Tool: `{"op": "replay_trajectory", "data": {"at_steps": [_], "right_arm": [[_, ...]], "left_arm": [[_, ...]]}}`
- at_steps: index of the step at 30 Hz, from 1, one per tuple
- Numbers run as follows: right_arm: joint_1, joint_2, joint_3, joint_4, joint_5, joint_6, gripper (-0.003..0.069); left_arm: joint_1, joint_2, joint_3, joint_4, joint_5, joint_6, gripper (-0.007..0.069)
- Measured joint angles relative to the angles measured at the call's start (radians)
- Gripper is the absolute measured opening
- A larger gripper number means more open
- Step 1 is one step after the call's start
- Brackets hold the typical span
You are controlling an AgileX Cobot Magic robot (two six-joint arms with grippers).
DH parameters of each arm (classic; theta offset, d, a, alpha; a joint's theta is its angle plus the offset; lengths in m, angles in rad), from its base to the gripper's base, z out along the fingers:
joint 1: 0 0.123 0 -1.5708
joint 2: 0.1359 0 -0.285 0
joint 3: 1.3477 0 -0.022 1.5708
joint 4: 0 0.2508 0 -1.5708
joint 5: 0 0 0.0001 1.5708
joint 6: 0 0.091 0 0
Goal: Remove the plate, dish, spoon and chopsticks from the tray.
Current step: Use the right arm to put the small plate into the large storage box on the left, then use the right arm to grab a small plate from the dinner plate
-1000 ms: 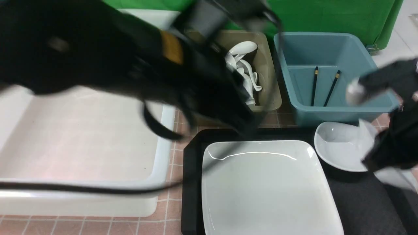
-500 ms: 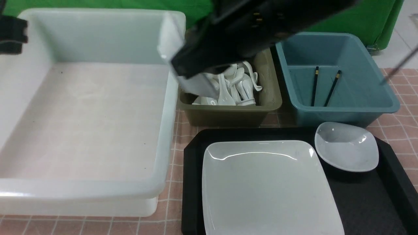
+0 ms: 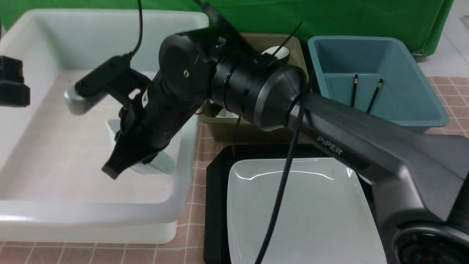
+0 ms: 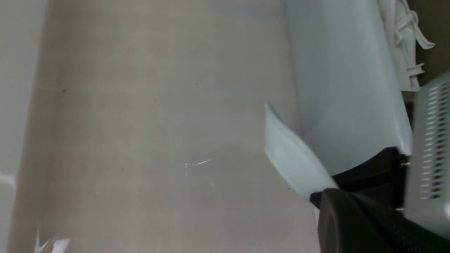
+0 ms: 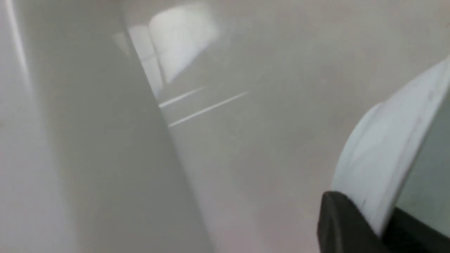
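Note:
My right arm reaches across to the left, and its gripper (image 3: 121, 165) is shut on the rim of the small white dish (image 3: 161, 163) low inside the white bin (image 3: 183, 154). In the right wrist view the dish (image 5: 379, 158) sits edge-on between the dark fingers (image 5: 337, 218). The large white plate (image 3: 300, 212) lies on the black tray (image 3: 216, 205). Two black chopsticks (image 3: 353, 95) lie in the blue bin (image 3: 403, 117). A white spoon (image 3: 278, 53) shows in the olive bin (image 3: 220, 132). My left arm (image 3: 13, 86) is at the far left edge; its gripper (image 4: 337, 225) shows one dark finger, with nothing seen in it.
The right arm's long grey link crosses over the tray's right half and its black wrist hides most of the olive bin. Its black cable hangs down over the plate. The white bin's floor around the dish is bare. A green backdrop stands behind the bins.
The right gripper has lifted the dish off the tray's far right corner and swung it left into the white bin. The left arm has pulled back to the far left.

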Motion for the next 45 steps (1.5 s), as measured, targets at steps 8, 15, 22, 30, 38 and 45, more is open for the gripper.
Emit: {"op": "replay_trajectory", "data": {"at_steps": [8,15,22,30,38,45], "right_arm": [[0.007,0.017,-0.004,-0.001,0.029,0.023,0.0367],[0.007,-0.074,-0.101,-0.082,0.283,0.070,0.0374],[-0.084,-0.308,-0.040,-0.222,0.296,0.130,0.0039],[-0.350,-0.650,0.490,-0.239,0.292,0.066,0.0044],[-0.624,-0.802,1.068,-0.248,0.026,0.009,0.0353],[-0.680,-0.736,1.206,-0.261,-0.179,-0.047,0.0565]], "left_arm": [[0.000,0.000,0.000,-0.010,0.000,0.023,-0.0003],[-0.002,0.000,0.000,-0.071,-0.001,0.051,-0.0003],[-0.205,0.001,0.000,-0.125,-0.020,0.112,-0.0003],[-0.628,0.092,0.000,-0.076,-0.088,0.020,-0.0003],[-0.830,0.311,-0.052,-0.045,-0.229,-0.003,-0.0003],[-0.849,0.459,-0.091,-0.045,-0.461,0.057,-0.0003]]}}
